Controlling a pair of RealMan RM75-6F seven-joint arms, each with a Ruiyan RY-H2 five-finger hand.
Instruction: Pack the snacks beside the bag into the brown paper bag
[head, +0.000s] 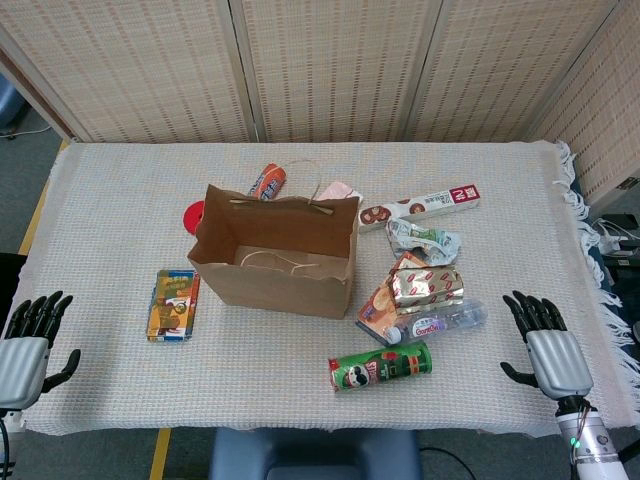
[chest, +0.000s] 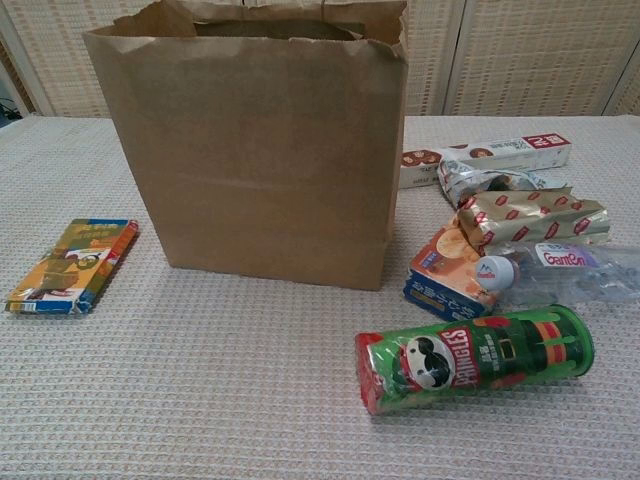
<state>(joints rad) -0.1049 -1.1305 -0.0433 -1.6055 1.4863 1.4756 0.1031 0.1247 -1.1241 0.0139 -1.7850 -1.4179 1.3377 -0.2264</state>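
Note:
The brown paper bag (head: 275, 255) (chest: 255, 140) stands upright and open in the middle of the table, with nothing visible inside it. To its right lie a green Pringles can (head: 380, 366) (chest: 475, 357), a clear water bottle (head: 435, 323) (chest: 560, 270), a gold wrapped pack (head: 428, 286) (chest: 530, 218), an orange-blue snack pack (head: 377, 308) (chest: 445, 270), a silver pouch (head: 425, 240) (chest: 480, 182) and a long cookie box (head: 420, 209) (chest: 485, 158). A flat colourful box (head: 173, 304) (chest: 72, 265) lies to the left. My left hand (head: 28, 345) and right hand (head: 545, 345) hover open near the front corners, holding nothing.
Behind the bag lie an orange-red packet (head: 267, 181), a pink packet (head: 338, 190) and a red round item (head: 195, 212). A woven cloth (head: 120, 200) covers the table, fringed at the right edge. Folding screens stand behind.

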